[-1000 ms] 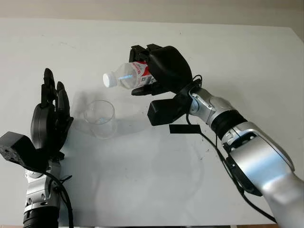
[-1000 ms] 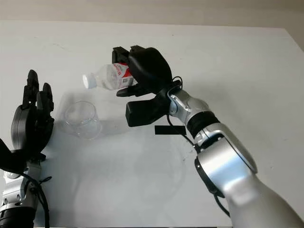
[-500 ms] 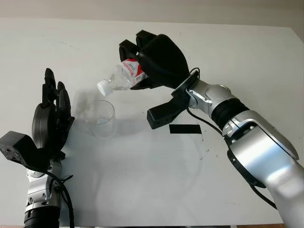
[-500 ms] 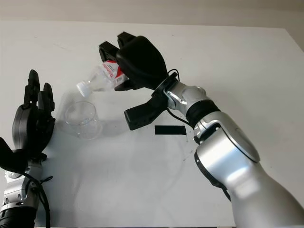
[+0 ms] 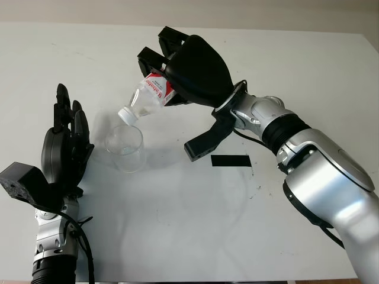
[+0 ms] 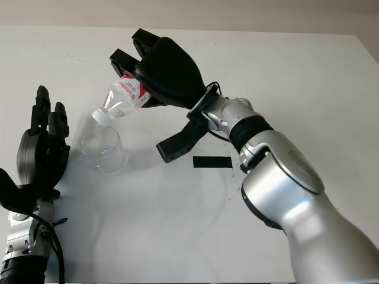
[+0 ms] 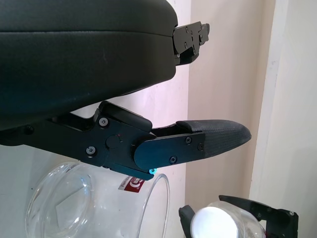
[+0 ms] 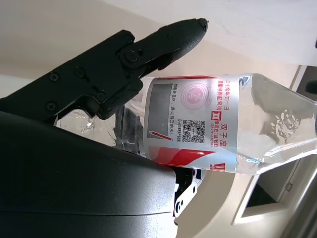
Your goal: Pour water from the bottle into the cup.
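The left hand stands open and holds nothing, about level above the left side of the white table. Just beside it, on its inner side, stands the clear cup. Above and beyond the cup, the right hand grips the bottle — tilted steeply, its white cap pointing down — just over the cup's rim.

bottle: clear, red-white label, white cap | cup: clear
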Motion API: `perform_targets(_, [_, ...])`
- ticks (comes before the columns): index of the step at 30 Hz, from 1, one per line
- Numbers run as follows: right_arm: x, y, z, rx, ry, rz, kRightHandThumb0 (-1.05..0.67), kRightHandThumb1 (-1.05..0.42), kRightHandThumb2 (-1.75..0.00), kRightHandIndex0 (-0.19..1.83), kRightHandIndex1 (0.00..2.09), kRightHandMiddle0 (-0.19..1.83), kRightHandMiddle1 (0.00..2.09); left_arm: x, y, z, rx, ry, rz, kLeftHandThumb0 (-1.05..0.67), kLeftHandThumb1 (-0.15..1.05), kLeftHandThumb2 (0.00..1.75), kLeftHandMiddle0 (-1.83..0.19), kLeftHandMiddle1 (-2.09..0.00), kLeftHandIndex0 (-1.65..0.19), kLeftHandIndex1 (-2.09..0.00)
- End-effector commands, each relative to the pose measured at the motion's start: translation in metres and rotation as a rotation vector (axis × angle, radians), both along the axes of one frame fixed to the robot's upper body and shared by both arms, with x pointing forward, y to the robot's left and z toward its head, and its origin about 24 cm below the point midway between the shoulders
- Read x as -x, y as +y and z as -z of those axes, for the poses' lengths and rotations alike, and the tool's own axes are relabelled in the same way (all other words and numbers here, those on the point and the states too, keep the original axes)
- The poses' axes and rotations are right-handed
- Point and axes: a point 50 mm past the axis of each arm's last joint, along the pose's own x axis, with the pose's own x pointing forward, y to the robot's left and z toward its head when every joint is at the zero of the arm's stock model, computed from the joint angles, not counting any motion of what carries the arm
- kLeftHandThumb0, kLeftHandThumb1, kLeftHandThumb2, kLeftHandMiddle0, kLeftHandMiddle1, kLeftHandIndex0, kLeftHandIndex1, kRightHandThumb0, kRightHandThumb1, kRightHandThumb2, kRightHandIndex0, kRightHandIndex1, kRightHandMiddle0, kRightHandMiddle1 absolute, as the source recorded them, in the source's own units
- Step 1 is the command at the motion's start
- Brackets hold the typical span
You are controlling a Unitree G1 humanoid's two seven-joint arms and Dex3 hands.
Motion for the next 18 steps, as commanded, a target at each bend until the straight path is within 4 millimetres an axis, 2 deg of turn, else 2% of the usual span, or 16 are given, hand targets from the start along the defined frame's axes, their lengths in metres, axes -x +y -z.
perform_targets(1, [0.0001,0.0019,-0.0163,0.0,-0.074,-0.014,-0.47,-1.05,-0.24,1.25,2.09,0.86,2.09,0.0001,-0.0018,0.0047,0.018,0.005,-0.003,-0.75,1.05,0.56,0.19,-0.02,0.19,0.0])
perform_targets(3, [0.0013,0.0023,-0.0164,0.016,-0.104,-0.03,-0.47,-1.05,-0.26,1.26,2.09,0.87,2.09,-0.0001,-0.0018,0.0049,0.02,0.005,-0.004,-0.75,1.05,0.56,0.19,-0.02,0.19,0.0])
perform_targets(7, [0.0028,0.0034,-0.0168,0.039,-0.141,-0.052,-0.48,-1.05,-0.18,1.28,2.09,0.85,2.09,-0.0002,-0.0014,0.0048,0.015,0.005,-0.006,-0.75,1.05,0.56,0.19,-0.02,0.19,0.0])
perform_targets(15, [0.0034,0.0044,-0.0172,0.06,-0.173,-0.058,-0.49,-1.05,-0.15,1.25,2.09,0.64,2.09,0.0,-0.0008,0.0048,0.014,0.004,-0.008,-0.74,1.05,0.58,0.19,-0.03,0.19,0.0])
perform_targets(18, [0.0037,0.0034,-0.0155,0.021,-0.149,-0.062,-0.49,-1.05,-0.14,1.25,2.09,0.82,2.09,0.0004,-0.0006,0.0049,0.011,0.004,-0.011,-0.74,1.05,0.58,0.19,-0.04,0.19,-0.01])
